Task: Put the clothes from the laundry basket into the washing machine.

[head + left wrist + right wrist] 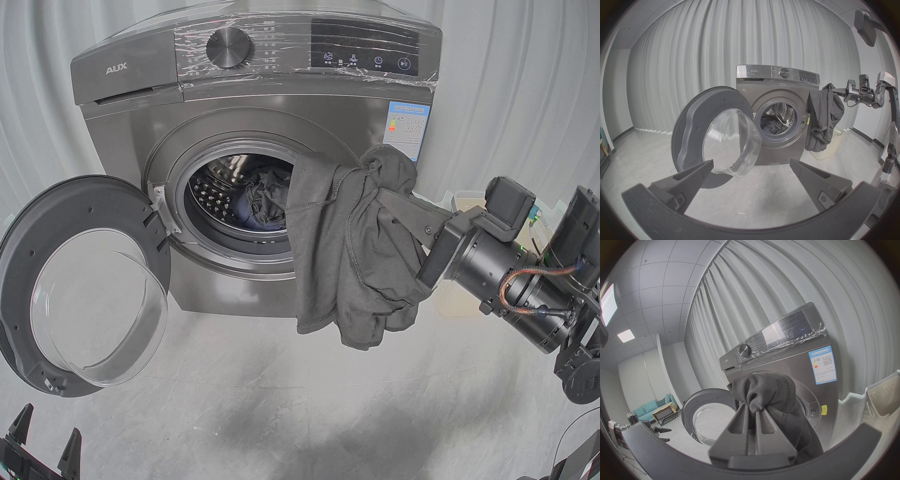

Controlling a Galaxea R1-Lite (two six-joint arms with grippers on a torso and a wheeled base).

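Observation:
A dark grey garment (350, 250) hangs from my right gripper (382, 187), which is shut on its bunched top just right of the washing machine's (250, 94) round opening. In the right wrist view the fingers (742, 421) pinch the dark cloth (768, 396). More dark clothes (265, 197) lie inside the drum. The round door (81, 287) stands swung wide to the left. My left gripper (45, 437) sits low at the bottom left, open and holding nothing; in its own view (750, 175) it faces the machine (778, 115) from a distance.
The pale laundry basket (465, 206) stands on the floor right of the machine, mostly behind my right arm; its rim (881, 396) shows in the right wrist view. Bare grey floor lies in front of the machine. A curtain hangs behind.

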